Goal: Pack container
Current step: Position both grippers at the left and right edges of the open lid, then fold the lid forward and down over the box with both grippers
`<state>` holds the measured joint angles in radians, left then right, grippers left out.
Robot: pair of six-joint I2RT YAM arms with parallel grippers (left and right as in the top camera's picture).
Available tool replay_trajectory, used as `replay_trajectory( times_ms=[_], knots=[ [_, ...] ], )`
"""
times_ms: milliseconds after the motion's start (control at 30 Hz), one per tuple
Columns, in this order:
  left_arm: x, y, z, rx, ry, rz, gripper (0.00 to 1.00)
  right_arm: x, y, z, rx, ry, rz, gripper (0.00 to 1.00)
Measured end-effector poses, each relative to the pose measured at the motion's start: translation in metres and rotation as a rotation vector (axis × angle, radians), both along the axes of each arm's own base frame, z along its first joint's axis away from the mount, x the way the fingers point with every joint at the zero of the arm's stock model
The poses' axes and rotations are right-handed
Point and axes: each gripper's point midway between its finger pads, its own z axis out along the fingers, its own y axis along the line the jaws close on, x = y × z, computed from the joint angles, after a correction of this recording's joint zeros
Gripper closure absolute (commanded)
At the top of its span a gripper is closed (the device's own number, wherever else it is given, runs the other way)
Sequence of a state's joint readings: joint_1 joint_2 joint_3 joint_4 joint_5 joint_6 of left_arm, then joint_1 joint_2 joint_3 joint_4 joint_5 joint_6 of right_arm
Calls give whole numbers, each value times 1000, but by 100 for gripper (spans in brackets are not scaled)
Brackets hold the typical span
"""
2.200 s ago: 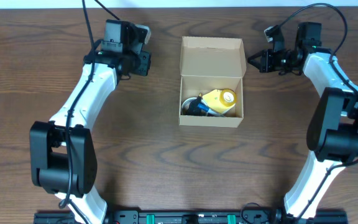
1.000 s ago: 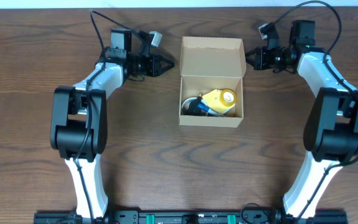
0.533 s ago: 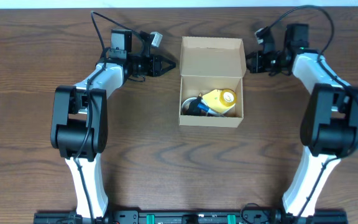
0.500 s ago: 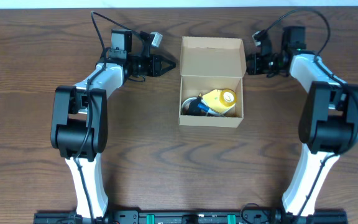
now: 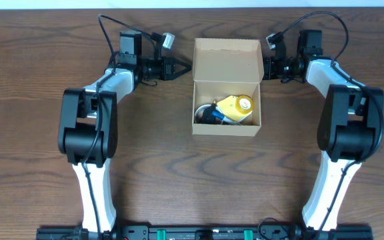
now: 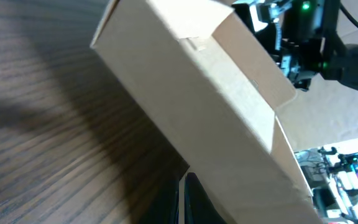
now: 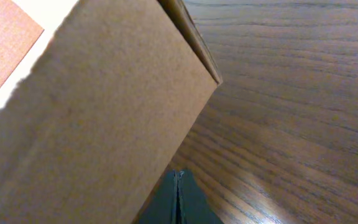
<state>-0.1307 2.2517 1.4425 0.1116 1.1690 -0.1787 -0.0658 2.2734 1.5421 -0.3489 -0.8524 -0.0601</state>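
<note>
Overhead, you have the packed box (image 5: 225,129) mid-counter (image 5: 179,173), its lid flap (image 5: 227,61) lying open on the far side. Your left end effector (image 5: 181,68) and right end effector (image 5: 267,67), both pinched shut and empty, flank that flap. Closing looks like the step in hand: next, lift the flap evenly and fold it over.

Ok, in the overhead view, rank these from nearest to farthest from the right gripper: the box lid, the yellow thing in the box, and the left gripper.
1. The box lid, right beside the right gripper, which sits at its right edge.
2. The yellow thing, down inside the box.
3. The left gripper, across the lid at its left edge.
</note>
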Motion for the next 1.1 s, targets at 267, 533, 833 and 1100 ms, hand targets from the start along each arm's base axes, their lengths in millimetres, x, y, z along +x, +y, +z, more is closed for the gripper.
replay_trajectory(
  times_ms=[267,533,833,1100],
  knots=[
    [2,3,-40,34,117,48,94,2,1,2,8,-14,3,99],
    [24,-3,-13,20,49,55,94,9,15,12,31,-74,31,99],
    [32,-9,11,-18,11,27,94,10,21,18,59,-81,43,99],
    [38,-17,56,-104,-46,-49,94,15,18,59,21,-46,85,99]
  ],
)
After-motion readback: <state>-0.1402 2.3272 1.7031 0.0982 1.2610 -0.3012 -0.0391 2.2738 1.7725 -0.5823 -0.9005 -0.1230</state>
